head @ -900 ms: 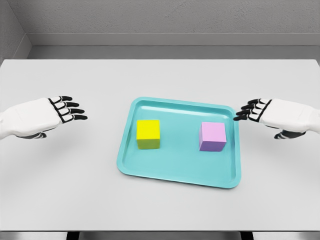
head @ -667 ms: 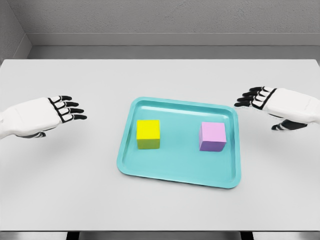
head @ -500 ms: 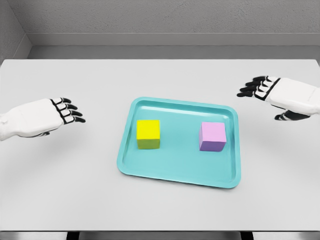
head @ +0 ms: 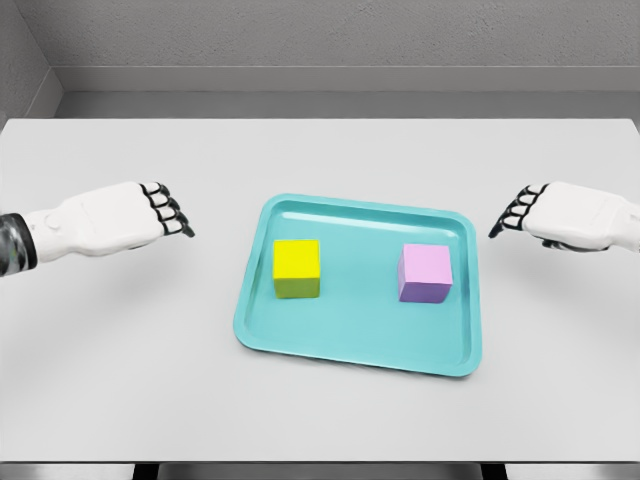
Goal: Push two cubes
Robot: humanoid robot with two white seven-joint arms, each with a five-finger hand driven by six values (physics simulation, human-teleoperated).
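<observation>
Tabletop (head: 330, 420): both hands have turned, fingers now angled down.

A shallow turquoise rectangular tray with rounded corners and a raised rim (head: 356, 355) lies flat on a wide, pale grey desk (head: 320, 160), a little right of the desk's middle and slightly skewed to its edges. Behind the desk runs a grey textured wall (head: 330, 35), with a darker side wall (head: 20, 70) at the left.
</observation>
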